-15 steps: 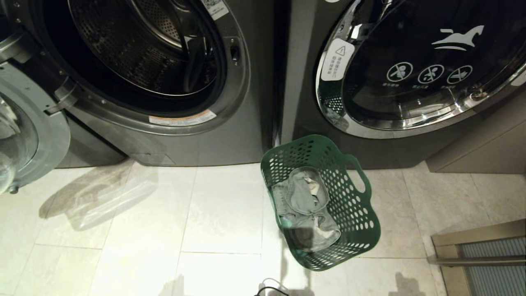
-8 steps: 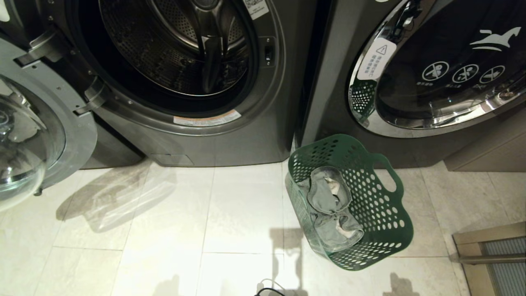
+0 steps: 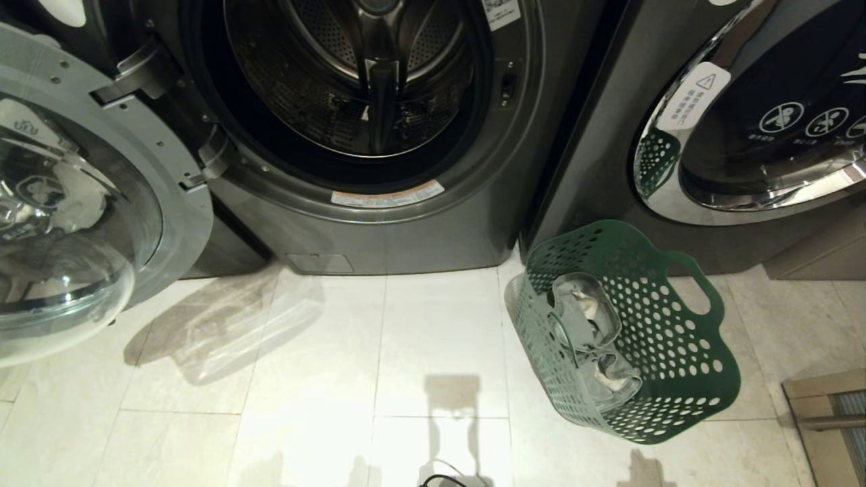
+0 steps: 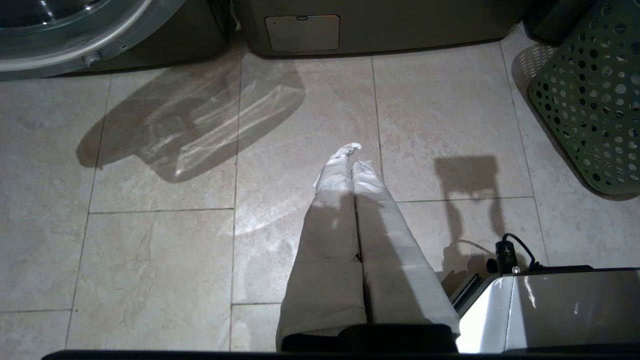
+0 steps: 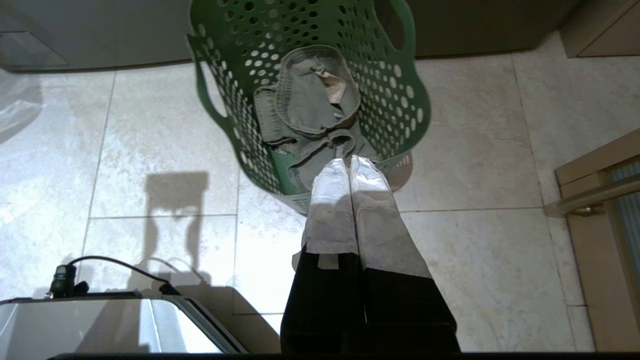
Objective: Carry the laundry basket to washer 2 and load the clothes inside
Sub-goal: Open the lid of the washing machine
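A green perforated laundry basket (image 3: pixel 676 352) stands on the tiled floor, in front of the gap between two front-loading washers. Grey-green clothes (image 3: pixel 585 318) lie inside it. The left washer's drum (image 3: pixel 369 81) is exposed, its glass door (image 3: pixel 74 203) swung wide to the left. The right washer's door (image 3: pixel 778 135) is closed. I see no number on either machine. Neither gripper is in the head view. My right gripper (image 5: pixel 349 162) is shut and empty, hanging over the near rim of the basket (image 5: pixel 400 90) and clothes (image 5: pixel 310 100). My left gripper (image 4: pixel 352 156) is shut and empty over bare tiles, left of the basket (image 4: pixel 595 100).
The open door juts out over the floor at the left. A wooden frame (image 3: pixel 825 406) stands at the far right. My white base (image 4: pixel 550 310) and a black cable plug (image 4: pixel 505 250) sit close below the arms. Tiled floor stretches before the open washer.
The whole scene has slid to the right in the head view, so the camera has moved left. The open washer now sits near centre. The basket stays on the floor.
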Available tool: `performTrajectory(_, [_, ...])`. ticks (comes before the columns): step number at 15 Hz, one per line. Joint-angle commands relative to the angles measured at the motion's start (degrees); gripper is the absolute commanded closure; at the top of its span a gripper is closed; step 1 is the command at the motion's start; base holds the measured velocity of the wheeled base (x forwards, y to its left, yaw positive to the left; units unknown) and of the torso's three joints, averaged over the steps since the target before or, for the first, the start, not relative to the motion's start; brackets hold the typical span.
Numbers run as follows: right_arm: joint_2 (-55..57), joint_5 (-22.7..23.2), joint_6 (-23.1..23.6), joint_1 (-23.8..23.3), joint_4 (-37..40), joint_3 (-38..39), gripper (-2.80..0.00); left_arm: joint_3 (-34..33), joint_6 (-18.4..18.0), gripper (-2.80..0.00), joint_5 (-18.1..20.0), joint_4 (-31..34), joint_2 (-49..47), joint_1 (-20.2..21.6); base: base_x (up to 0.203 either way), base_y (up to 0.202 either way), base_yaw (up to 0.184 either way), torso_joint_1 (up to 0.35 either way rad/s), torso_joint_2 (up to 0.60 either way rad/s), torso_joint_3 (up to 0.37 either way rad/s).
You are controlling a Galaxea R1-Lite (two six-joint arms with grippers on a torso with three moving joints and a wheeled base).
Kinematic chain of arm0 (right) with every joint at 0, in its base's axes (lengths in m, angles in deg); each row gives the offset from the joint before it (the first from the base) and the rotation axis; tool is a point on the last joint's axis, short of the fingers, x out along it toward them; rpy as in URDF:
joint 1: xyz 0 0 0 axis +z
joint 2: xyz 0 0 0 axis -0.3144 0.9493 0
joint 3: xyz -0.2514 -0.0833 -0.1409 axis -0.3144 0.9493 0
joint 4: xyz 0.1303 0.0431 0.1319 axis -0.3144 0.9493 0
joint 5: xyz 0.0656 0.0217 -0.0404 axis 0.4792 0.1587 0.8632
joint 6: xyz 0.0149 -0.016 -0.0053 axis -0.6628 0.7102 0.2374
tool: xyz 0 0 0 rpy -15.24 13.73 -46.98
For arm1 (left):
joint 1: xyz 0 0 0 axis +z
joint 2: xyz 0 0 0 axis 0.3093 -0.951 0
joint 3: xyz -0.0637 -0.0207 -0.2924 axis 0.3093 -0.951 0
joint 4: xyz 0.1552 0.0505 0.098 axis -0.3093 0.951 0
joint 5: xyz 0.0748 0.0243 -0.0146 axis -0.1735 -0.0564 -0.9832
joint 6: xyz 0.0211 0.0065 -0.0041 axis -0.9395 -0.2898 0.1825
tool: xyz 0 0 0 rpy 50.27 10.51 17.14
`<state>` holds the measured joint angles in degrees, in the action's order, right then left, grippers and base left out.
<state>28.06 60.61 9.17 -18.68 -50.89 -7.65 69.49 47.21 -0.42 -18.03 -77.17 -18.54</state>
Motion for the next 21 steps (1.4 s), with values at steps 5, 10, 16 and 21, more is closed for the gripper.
performTrajectory(5, [0.0, 0.0, -0.1, -0.1, 0.0, 0.0, 0.0, 0.0, -0.2, 0.0, 0.0, 0.0, -0.1, 0.0, 0.0, 0.193, -0.002, 0.005, 0.0, 0.003])
performTrajectory(10, [0.0, 0.0, -0.1, -0.1, 0.0, 0.0, 0.0, 0.0, -0.6, 0.0, 0.0, 0.2, -0.1, 0.0, 0.0, 0.053, -0.001, 0.002, 0.0, 0.001])
performTrajectory(16, [0.0, 0.0, -0.1, 0.0, 0.0, 0.0, 0.0, 0.0, -0.3, 0.0, -0.1, 0.2, -0.1, 0.0, 0.0, 0.0, 0.0, 0.0, 0.0, 0.0])
performTrajectory(21, [0.0, 0.0, -0.1, 0.0, 0.0, 0.0, 0.0, 0.0, -0.5, 0.0, -0.1, 0.3, -0.1, 0.0, 0.0, 0.0, 0.0, 0.0, 0.0, 0.0])
